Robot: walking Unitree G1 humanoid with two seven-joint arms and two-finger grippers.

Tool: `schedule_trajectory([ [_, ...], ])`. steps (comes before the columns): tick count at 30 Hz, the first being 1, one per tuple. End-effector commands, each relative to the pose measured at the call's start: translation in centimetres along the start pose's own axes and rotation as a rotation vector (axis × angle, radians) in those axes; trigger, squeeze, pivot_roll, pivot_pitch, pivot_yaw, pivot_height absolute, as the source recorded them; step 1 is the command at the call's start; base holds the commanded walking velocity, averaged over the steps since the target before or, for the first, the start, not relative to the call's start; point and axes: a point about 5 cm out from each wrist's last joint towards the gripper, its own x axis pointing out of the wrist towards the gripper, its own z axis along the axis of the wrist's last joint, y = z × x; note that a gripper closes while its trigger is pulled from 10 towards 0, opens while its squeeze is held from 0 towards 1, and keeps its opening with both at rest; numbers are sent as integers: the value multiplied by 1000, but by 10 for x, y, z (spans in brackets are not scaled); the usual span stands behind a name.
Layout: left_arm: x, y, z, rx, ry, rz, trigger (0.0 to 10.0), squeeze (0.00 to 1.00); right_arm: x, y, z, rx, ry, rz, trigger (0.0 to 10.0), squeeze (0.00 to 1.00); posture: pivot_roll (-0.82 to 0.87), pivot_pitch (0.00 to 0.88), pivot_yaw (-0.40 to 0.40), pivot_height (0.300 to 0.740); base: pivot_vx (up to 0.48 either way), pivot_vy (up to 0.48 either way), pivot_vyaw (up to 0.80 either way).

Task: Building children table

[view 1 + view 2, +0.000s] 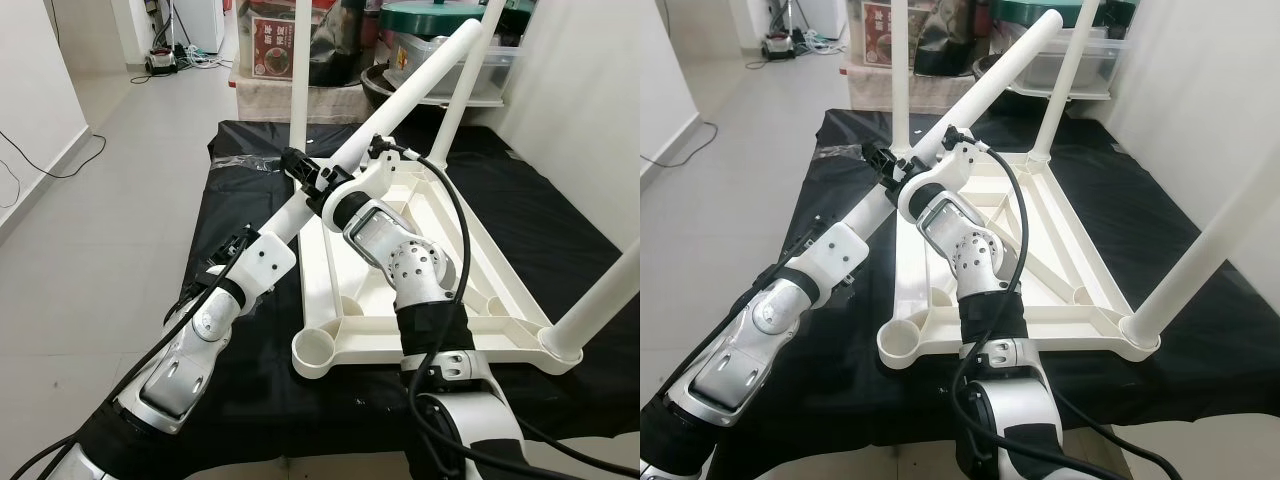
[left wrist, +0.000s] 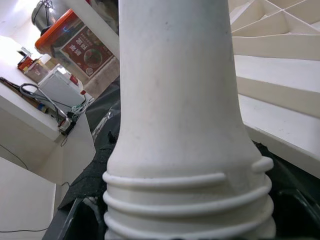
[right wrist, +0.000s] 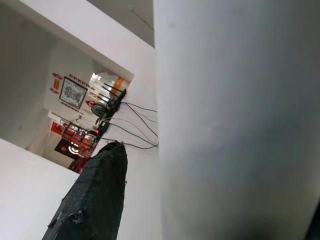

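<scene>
A white children's table (image 1: 440, 235) lies upside down on a black cloth (image 1: 250, 160). Three white legs stand in its corners: far left (image 1: 298, 70), far right (image 1: 462, 95) and near right (image 1: 608, 292). The near-left socket (image 1: 318, 352) is empty. A loose white leg (image 1: 432, 68) slants up over the table's far left part. My left gripper (image 1: 305, 172) is shut on its lower end, whose screw threads (image 2: 190, 195) fill the left wrist view. My right gripper (image 1: 386, 148) is open around the leg a little higher, with one black finger (image 3: 95, 195) beside the shaft (image 3: 235, 125).
Plastic storage boxes (image 1: 455, 60) and a pot with a green lid (image 1: 430, 15) stand behind the cloth. A red-labelled box (image 1: 272, 45) stands at the back left. Grey tiled floor (image 1: 120, 200) with cables runs along the left; a white wall (image 1: 590, 80) closes the right.
</scene>
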Motion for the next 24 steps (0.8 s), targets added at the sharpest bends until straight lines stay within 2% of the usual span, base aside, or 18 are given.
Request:
schedule_trajectory([
  [1,-3,-16,0,27,-20,-89,10000,0,4,16,9,-3,-31,64,4549,0,113,0,-97,740,0,0,0],
  [2,-3,-16,-1,28,-18,-90,10000,0,4,17,8,-5,-23,78,0,0,111,0,-97,740,0,0,0],
  [11,-4,-14,-4,50,-15,-87,10000,0,2,20,-8,-9,72,131,0,0,115,0,-98,740,0,0,0],
  [19,-6,-10,-11,78,-3,-79,10000,0,2,20,-7,1,70,136,0,0,113,0,-96,740,0,0,0],
  [21,-7,-9,-11,82,-2,-76,10000,27,2,20,-6,2,69,138,0,0,113,0,-96,740,0,0,0],
  [22,-7,-7,-12,81,-4,-63,10000,600,2,20,-6,3,66,136,0,0,113,0,-96,740,0,0,0],
  [23,-8,-5,-11,71,-17,-53,10000,1000,2,20,-5,4,64,134,0,0,113,0,-96,740,0,0,0],
  [24,-8,-5,-11,71,-17,-53,10000,1000,2,20,-5,4,64,134,0,0,113,0,-96,740,0,0,0],
])
